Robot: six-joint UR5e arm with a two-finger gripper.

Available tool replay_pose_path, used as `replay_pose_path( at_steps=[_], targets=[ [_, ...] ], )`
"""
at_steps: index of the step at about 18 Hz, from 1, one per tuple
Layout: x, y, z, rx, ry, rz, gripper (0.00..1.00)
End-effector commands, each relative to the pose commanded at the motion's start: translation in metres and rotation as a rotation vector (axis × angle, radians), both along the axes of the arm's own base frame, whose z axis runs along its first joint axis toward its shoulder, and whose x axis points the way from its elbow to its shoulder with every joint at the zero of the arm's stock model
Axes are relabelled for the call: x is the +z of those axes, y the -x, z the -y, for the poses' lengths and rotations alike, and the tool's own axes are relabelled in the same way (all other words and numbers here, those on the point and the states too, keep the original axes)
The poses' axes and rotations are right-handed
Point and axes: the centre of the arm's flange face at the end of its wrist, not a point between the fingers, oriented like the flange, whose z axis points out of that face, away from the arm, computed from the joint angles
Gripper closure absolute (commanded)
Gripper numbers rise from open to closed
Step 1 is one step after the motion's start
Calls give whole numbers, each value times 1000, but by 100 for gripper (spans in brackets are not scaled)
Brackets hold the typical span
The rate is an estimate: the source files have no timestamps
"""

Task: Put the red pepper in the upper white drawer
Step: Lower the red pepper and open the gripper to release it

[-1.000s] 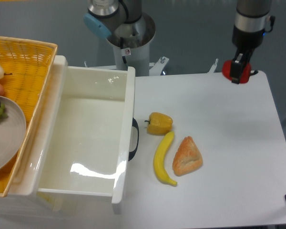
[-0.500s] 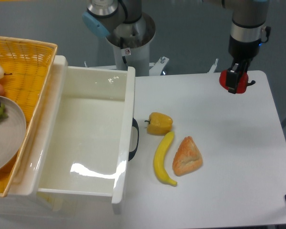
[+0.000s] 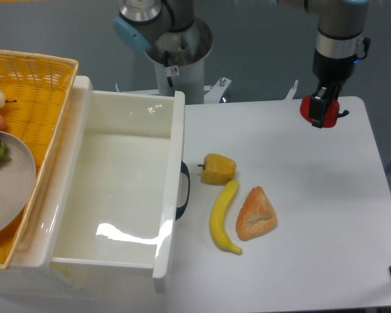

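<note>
Now the tool (image 3: 321,109) is gripping the red pepper (image 3: 311,110) above the worktop's (image 3: 313,208) far right corner; it should be carrying it high across to the open drawer (image 3: 127,189).

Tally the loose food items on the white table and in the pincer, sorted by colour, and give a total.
Red: 1, the red pepper, held in the pincer above the table's far right corner.
Yellow: 2, the yellow pepper and the banana.
Orange-brown: 1, the pastry.
Total: 4.
</note>
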Motion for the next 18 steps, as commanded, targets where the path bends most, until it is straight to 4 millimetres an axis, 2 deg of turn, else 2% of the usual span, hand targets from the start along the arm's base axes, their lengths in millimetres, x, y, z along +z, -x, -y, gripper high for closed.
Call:
replay_pose_path(
  at_steps=[1, 2, 4, 9, 12, 14, 17, 18],
  targets=[
    [0, 1, 2, 3, 0, 0, 61],
    [0, 1, 2, 6, 0, 0, 54],
    [-1, 2, 4, 9, 0, 2, 50],
    [-6, 5, 11, 16, 5, 9, 51],
    [-6, 5, 15, -101, 30, -4, 51],
    [-11, 7, 19, -114, 35, 3, 53],
    [-7, 8, 21, -111, 32, -3, 50],
    [-7, 9, 21, -113, 32, -4, 46]
  ],
)
